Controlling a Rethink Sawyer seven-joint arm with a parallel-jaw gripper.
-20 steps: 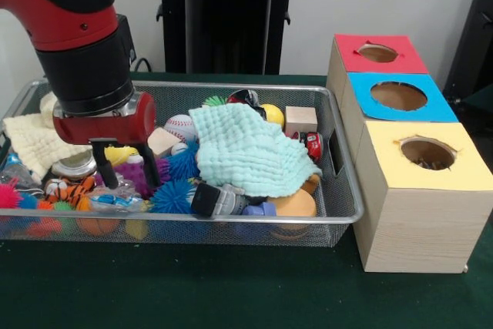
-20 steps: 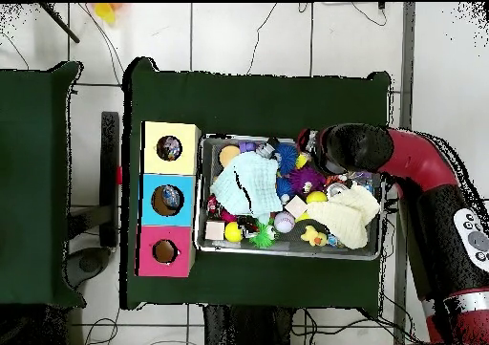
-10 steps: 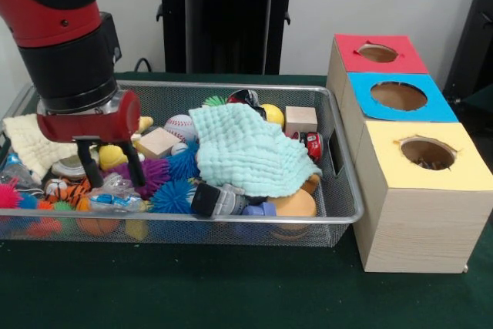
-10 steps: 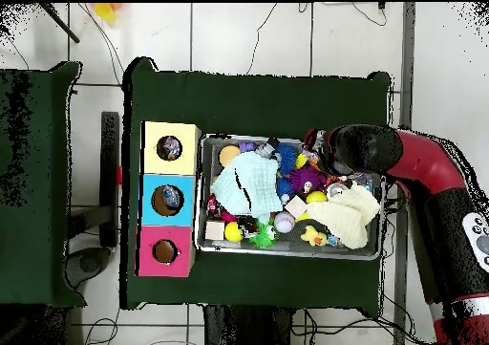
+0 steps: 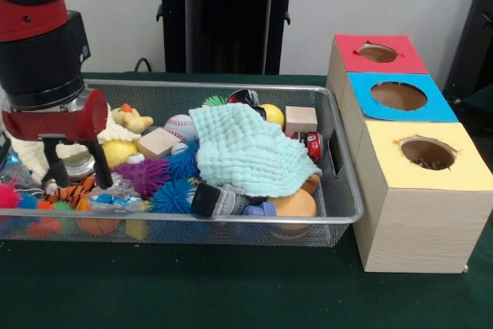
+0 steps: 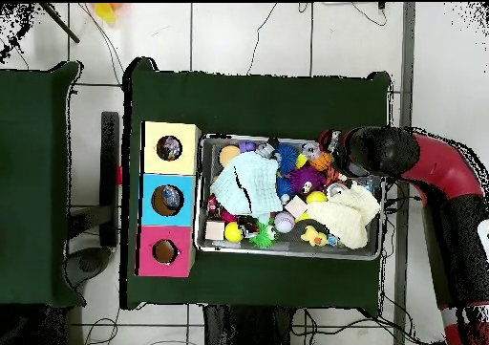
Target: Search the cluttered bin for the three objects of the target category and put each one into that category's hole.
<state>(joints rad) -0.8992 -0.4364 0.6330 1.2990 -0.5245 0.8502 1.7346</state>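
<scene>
Red upper arm link, black cylindrical wrist, red end effector (image 5: 75,171) housing, two black fingers (image 5: 100,166).

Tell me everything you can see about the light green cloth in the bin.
The light green cloth is a soft, waffle-textured fabric, crumpled and draped over the toys in the middle of the wire bin. It is pale mint, with no print. Its lower edge hangs over an orange round toy and a grey and black toy; a blue spiky ball touches its side.

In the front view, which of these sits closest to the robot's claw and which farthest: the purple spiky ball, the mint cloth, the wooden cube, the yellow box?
1. Purple spiky ball, just right of the gripper.
2. Mint cloth, mid-bin.
3. Wooden cube, at the bin's far right corner.
4. Yellow box, outside the bin, rightmost.
</scene>
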